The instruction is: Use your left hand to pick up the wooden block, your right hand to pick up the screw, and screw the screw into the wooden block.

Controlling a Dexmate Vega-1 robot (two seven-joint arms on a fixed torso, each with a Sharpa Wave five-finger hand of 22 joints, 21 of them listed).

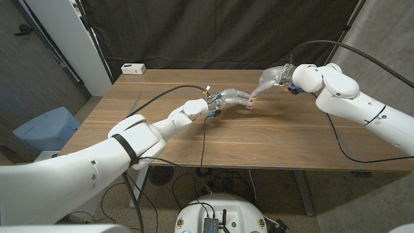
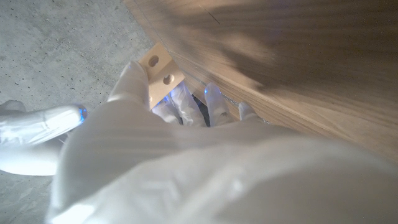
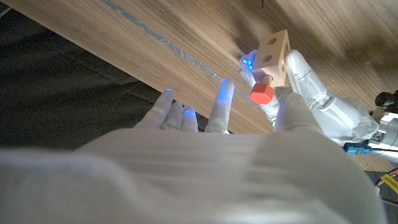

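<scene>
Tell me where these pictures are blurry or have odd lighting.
Head view: sharp and evenly lit. Left wrist view: the left robot hand is a blurred, overexposed white mass; the block beyond is clearer. Right wrist view: the right robot hand is soft; the block and red screw are sharp; blue glow at fingertips.

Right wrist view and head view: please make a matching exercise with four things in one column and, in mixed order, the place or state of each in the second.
Things:
1. wooden block
2. screw
3. right hand
4. white box

Place or state:
a. at the far left corner of the table
b. fingers apart, holding nothing
c. held in the left hand
d. red head, sticking out of a hole

Pairs: 1-c, 2-d, 3-b, 4-a
</scene>
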